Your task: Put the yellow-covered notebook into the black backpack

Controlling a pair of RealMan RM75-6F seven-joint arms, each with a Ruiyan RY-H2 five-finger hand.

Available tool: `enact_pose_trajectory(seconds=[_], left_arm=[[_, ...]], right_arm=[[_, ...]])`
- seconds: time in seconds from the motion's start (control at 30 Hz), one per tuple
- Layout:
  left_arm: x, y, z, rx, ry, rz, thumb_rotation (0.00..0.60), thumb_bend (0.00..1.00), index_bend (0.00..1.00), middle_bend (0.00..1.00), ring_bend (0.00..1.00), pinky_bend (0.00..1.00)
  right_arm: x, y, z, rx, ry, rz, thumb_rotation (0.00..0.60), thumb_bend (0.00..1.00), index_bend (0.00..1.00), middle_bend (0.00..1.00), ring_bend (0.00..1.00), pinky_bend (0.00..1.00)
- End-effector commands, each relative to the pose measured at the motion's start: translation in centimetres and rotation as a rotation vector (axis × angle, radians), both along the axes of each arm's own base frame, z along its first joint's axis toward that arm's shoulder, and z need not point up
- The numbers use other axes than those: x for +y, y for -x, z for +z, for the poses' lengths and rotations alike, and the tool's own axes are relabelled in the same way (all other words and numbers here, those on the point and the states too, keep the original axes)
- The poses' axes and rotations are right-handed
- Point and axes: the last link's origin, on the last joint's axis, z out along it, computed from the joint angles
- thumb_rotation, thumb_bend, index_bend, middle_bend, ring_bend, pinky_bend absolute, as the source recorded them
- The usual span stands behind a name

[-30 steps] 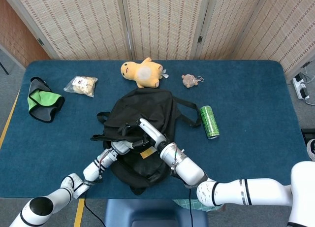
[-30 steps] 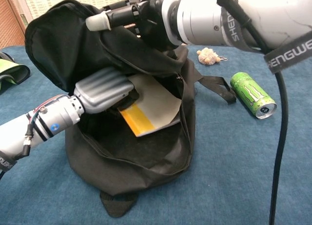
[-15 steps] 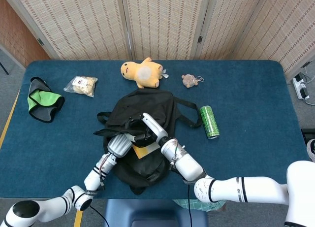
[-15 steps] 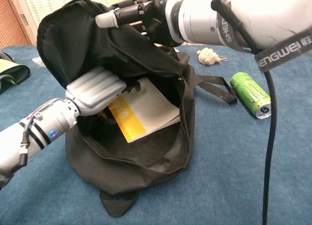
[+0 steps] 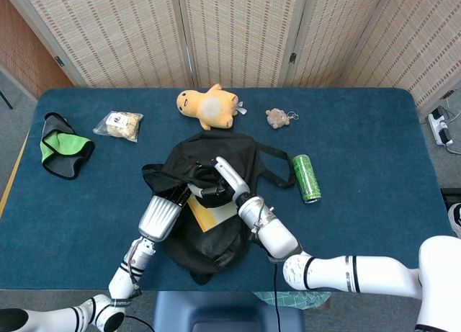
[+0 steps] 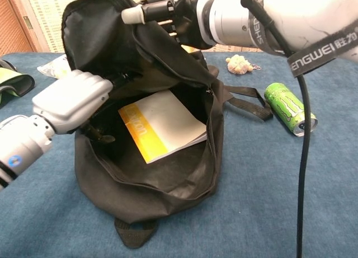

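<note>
Notebook [image 6: 162, 127] inside backpack [image 6: 168, 196] (flap up); can [image 6: 290, 108] right.

Two white and silver robot arms with grey hands

The left hand [image 6: 72, 98] has a ribbed silver-grey back on a white wrist ringed by a black band with a small blue mark. The right hand [image 6: 168, 12] has black fingers, one capped in off-white [image 6: 131, 14], on a broad silver cuff and a glossy white forearm. A black strap with white lettering and a thin black cable run along the right arm.
</note>
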Motion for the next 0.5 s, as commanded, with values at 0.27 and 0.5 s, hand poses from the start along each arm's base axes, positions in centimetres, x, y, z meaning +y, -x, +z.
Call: enact_pose_trajectory(seconds=[0.27,0.5], left_arm=[[-3.9,2.5,2.7,-0.184,0.028,-0.011,0.6,0.09,0.38,0.44,0.42,0.34],[-5.9,5.0,5.4,-0.26,0.023,0.083,0.6,0.11,0.49,0.54,0.47,0.48]], right_arm=[[-0.8,1.1,-0.4,-0.002,-0.009,-0.035,0.6,0.68,0.8,0.39,0.27,0.28],[-0.9,2.0,-0.6,0.02,-0.01,-0.017,0.6,0.66,0.77,0.38,0.26,0.28]])
